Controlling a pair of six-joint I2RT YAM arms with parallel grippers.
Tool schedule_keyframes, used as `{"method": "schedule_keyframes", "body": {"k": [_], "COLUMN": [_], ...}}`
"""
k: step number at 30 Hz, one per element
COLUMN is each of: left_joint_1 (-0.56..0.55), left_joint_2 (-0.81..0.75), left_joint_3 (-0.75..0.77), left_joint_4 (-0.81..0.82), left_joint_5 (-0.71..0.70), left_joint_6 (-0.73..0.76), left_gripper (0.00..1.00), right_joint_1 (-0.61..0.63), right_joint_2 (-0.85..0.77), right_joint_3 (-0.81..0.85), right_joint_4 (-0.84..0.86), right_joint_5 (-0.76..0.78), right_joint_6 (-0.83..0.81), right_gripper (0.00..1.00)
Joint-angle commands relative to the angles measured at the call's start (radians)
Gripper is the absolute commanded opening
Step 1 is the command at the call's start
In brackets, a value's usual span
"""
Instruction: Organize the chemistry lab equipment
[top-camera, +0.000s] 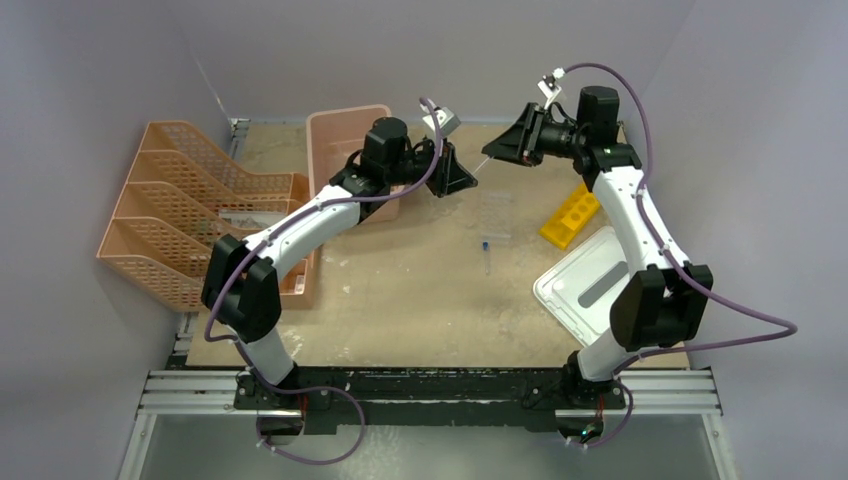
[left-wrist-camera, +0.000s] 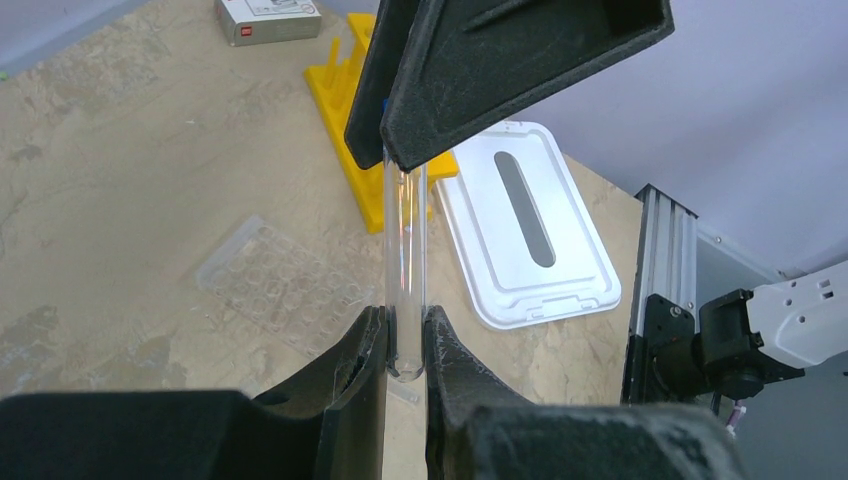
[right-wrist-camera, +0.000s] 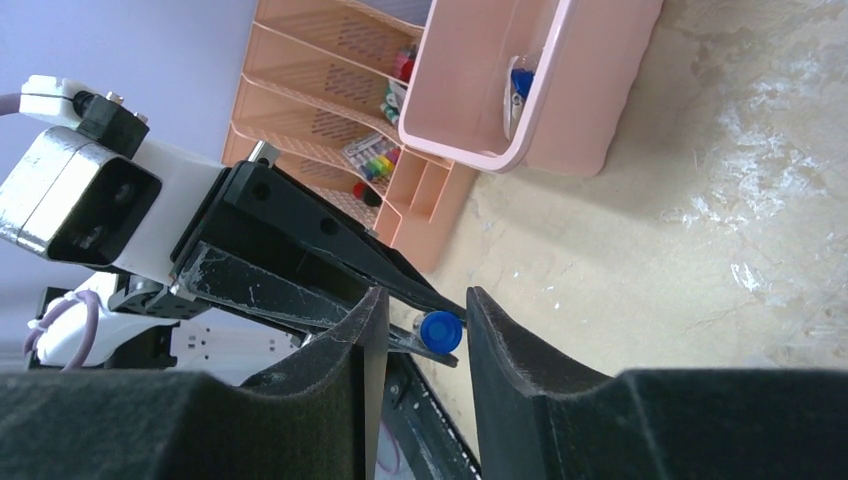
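Observation:
A clear tube (left-wrist-camera: 405, 250) with a blue cap (right-wrist-camera: 441, 331) hangs in the air between the two arms, above the table's far middle. My left gripper (left-wrist-camera: 405, 335) is shut on the tube's rounded bottom end. My right gripper (right-wrist-camera: 425, 300) faces it from the other side. Its jaws stand around the capped end, with a gap showing beside the cap. From above, the tube (top-camera: 483, 166) bridges the left gripper (top-camera: 470, 182) and right gripper (top-camera: 492, 152). A clear rack (left-wrist-camera: 280, 280) and a yellow holed rack (left-wrist-camera: 345, 100) sit on the table below.
A white lid (top-camera: 590, 285) lies at the right, beside the yellow rack (top-camera: 570, 217). The pink bin (top-camera: 345, 130) and orange mesh trays (top-camera: 190, 200) stand at the back left. A small blue-ended item (top-camera: 485, 255) lies mid-table. A clear packet with something blue in it rests in the bin.

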Motion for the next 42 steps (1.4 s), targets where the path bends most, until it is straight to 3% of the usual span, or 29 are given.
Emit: {"method": "schedule_keyframes", "body": {"k": [1,4,8,17,19,22,26,31,35,39,42], "left_joint_1": [0.006,0.007,0.012,0.013,0.013,0.015,0.015,0.015,0.015,0.015,0.016], "left_joint_2": [-0.046,-0.044,-0.044,-0.038,-0.039,-0.059,-0.099,-0.115,-0.109,-0.107,-0.130], "left_joint_3": [0.053,0.056,0.068,0.101,0.110,0.094,0.029,-0.018,-0.040,-0.035,-0.033], "left_joint_4": [0.011,0.001,-0.014,-0.064,-0.108,-0.132,-0.122,-0.132,-0.129,-0.143,-0.159], "left_joint_5": [0.025,0.019,0.007,-0.012,-0.063,-0.188,-0.369,-0.525,-0.558,-0.626,-0.812], "left_joint_6": [0.031,0.038,0.045,0.073,0.073,0.074,0.077,0.032,-0.018,-0.046,-0.094], "left_gripper": [0.00,0.00,0.00,0.00,0.24,0.56,0.73,0.74,0.70,0.68,0.67], "right_joint_1": [-0.002,-0.002,-0.002,-0.002,-0.002,-0.002,-0.001,0.051,0.155,0.221,0.252], "right_joint_2": [-0.008,-0.004,-0.006,0.001,0.000,-0.006,-0.016,-0.028,0.016,0.095,0.140], "right_joint_3": [0.039,0.035,0.036,0.066,0.080,0.102,0.111,0.038,-0.009,-0.012,-0.029], "right_joint_4": [-0.001,0.025,0.049,0.002,-0.029,-0.091,-0.176,-0.155,-0.083,-0.029,0.044], "right_joint_5": [-0.052,-0.097,-0.151,-0.134,-0.092,0.072,0.420,0.836,1.065,1.151,1.164], "right_joint_6": [-0.026,-0.018,-0.036,-0.076,-0.098,-0.160,-0.303,-0.414,-0.465,-0.470,-0.483], "right_gripper": [0.34,0.27,0.25,0.09,0.08,0.08,0.08,0.08,0.07,0.06,0.06]}}
